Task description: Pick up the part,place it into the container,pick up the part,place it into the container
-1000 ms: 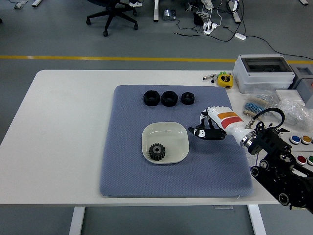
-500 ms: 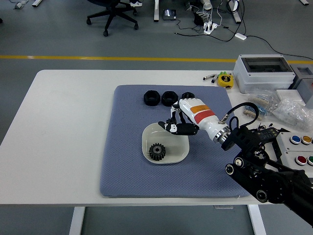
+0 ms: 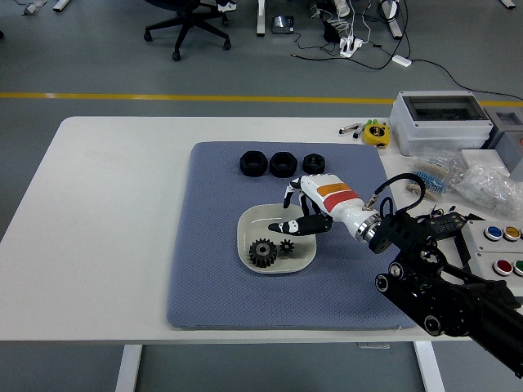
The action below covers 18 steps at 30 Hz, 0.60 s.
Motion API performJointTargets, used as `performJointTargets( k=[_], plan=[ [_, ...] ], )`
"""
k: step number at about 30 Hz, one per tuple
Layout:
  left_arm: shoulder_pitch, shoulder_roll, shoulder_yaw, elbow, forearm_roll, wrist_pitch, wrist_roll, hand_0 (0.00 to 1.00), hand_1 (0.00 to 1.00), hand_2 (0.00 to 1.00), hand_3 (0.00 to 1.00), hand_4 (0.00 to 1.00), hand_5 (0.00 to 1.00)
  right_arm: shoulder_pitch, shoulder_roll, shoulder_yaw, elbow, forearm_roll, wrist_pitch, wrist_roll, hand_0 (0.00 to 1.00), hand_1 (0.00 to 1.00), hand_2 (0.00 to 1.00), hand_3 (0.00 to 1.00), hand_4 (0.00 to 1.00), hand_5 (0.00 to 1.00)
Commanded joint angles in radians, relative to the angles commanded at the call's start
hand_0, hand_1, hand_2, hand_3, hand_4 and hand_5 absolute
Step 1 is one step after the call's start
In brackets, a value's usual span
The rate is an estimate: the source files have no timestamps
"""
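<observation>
Parts: a large black gear (image 3: 262, 253) and a small black gear (image 3: 287, 246) lie side by side in the bowl.
Container: white bowl (image 3: 304, 256) on the blue mat (image 3: 212, 278).
Right hand (image 3: 301, 214): over the bowl's far right rim, fingers loosely spread, holding nothing (small gear just below it).
Mat's far edge: three black nuts (image 3: 282, 163) in a row.
Table (image 3: 106, 212): white.
</observation>
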Motion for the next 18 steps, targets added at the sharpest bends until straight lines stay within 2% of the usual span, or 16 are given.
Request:
performJointTargets(
  k=[6, 10, 14, 17, 18],
  plan=[
    [0.0, 0.0, -0.001, 0.001, -0.001, 0.002, 0.0, 0.681, 0.638, 0.648, 0.555, 0.615, 0.584, -0.012, -0.013, 0.037, 0.012, 0.012, -0.031, 0.005, 0.163, 0.148, 0.244, 0.485, 0.998, 0.642],
    [-0.001, -0.001, 0.0, 0.001, -0.005, 0.003, -0.001, 0.681, 0.638, 0.648, 0.555, 0.615, 0.584, -0.034, -0.037, 0.084, 0.036, 0.066, -0.065, 0.009, 0.163, 0.148, 0.244, 0.485, 0.998, 0.642],
    [-0.001, -0.003, 0.0, 0.002, -0.009, 0.006, -0.001, 0.681, 0.639, 0.652, 0.555, 0.617, 0.585, -0.078, -0.071, 0.137, 0.077, 0.19, -0.088, 0.017, 0.191, 0.168, 0.259, 0.48, 0.998, 0.63],
    [0.0, -0.003, -0.002, 0.003, -0.006, 0.006, -0.001, 0.681, 0.639, 0.652, 0.555, 0.617, 0.585, -0.128, -0.096, 0.174, 0.125, 0.32, -0.085, 0.031, 0.191, 0.168, 0.259, 0.48, 0.998, 0.63],
    [0.001, -0.003, -0.004, 0.003, -0.004, 0.006, -0.001, 0.681, 0.64, 0.652, 0.555, 0.616, 0.587, -0.147, -0.098, 0.191, 0.143, 0.365, -0.081, 0.03, 0.278, 0.331, 0.443, 0.542, 0.998, 0.638]
  ],
)
